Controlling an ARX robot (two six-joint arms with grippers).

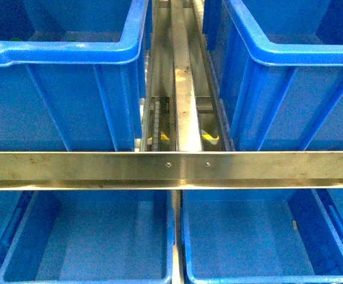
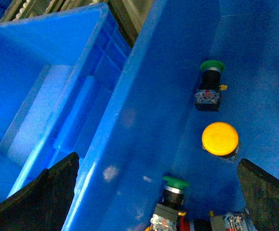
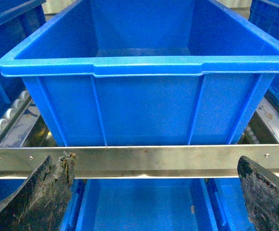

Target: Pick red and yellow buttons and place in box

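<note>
In the left wrist view a yellow button (image 2: 220,139) lies cap-up on the floor of a blue crate (image 2: 144,96). Two green-capped buttons (image 2: 210,85) (image 2: 174,191) lie near it. I see part of a red button cap at the bottom edge of this view. My left gripper (image 2: 157,160) hangs open above this crate's wall, its fingers (image 2: 50,192) wide apart and the yellow button just inside the other finger. My right gripper (image 3: 153,161) is open in front of a steel rail (image 3: 144,161), with nothing between its fingers (image 3: 43,197). Two empty blue boxes (image 1: 89,242) (image 1: 266,242) sit below the rail.
Two tall blue crates (image 1: 65,89) (image 1: 290,77) stand behind the steel rail (image 1: 171,168), with a metal conveyor channel (image 1: 183,89) between them. The right crate (image 3: 144,96) fills the upper part of the right wrist view. A small speck (image 1: 294,224) lies in the lower right box.
</note>
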